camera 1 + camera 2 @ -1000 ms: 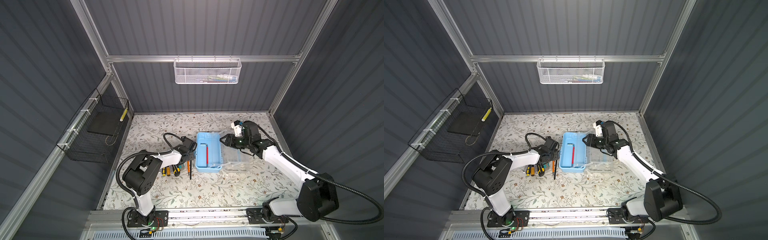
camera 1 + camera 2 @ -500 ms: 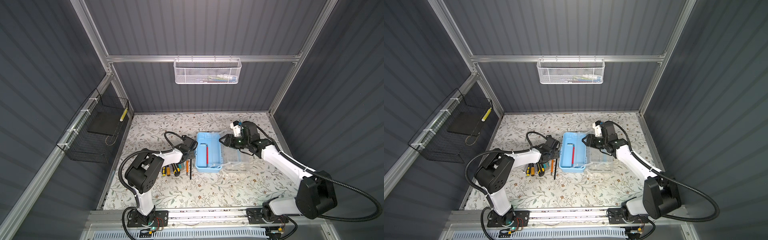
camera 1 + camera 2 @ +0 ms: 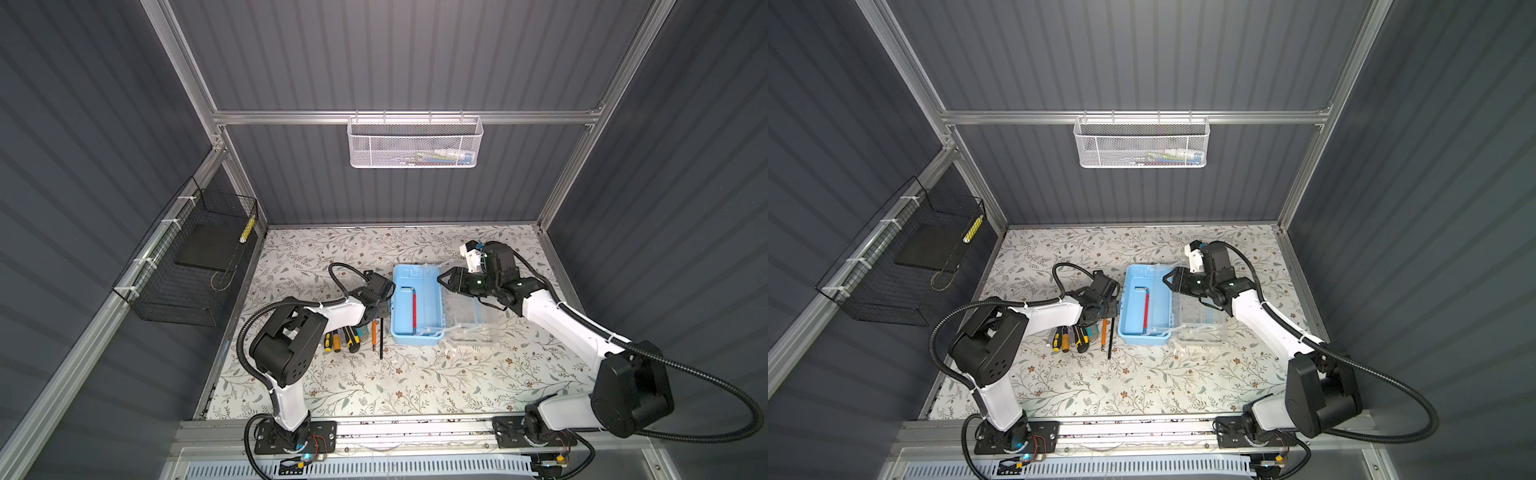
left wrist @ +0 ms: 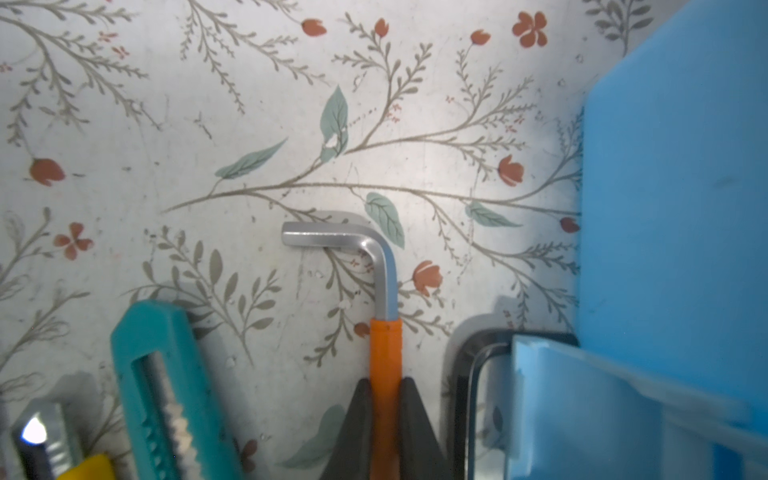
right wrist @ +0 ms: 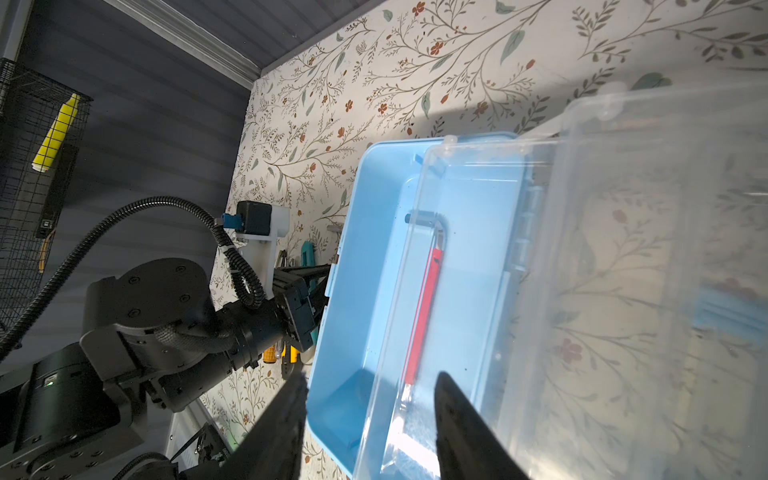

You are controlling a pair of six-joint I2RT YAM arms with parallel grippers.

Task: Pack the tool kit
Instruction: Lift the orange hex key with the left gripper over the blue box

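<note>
Floral table (image 3: 415,374) holds the open blue box (image 3: 424,332), red hex key (image 3: 414,309) lying lengthwise inside. Left fingers (image 4: 357,424) pinch an orange hex key (image 4: 384,340) alongside the box, its bent end pointing away. Right fingers (image 5: 457,415) stand spread astride the lid (image 5: 623,249) edge.

**Robotics laboratory test cell.** The workspace is a closed booth. Ribbed dark-grey wall panels (image 3: 415,54) sit in an aluminium profile frame (image 3: 291,117) around a surface (image 3: 415,386) covered with a floral-print sheet. Two white-and-black robot arms, the left arm (image 3: 336,309) and the right arm (image 3: 565,320), stand bolted to a metal mounting rail (image 3: 415,428) along the near edge. Black corrugated cable conduit (image 3: 240,345) and exposed wiring (image 3: 316,442) run from them. A white mesh basket (image 3: 414,145) hangs from the rear crossbar. A black wire basket (image 3: 183,282) is fastened to the side rail with white cable ties (image 3: 146,262).
</note>
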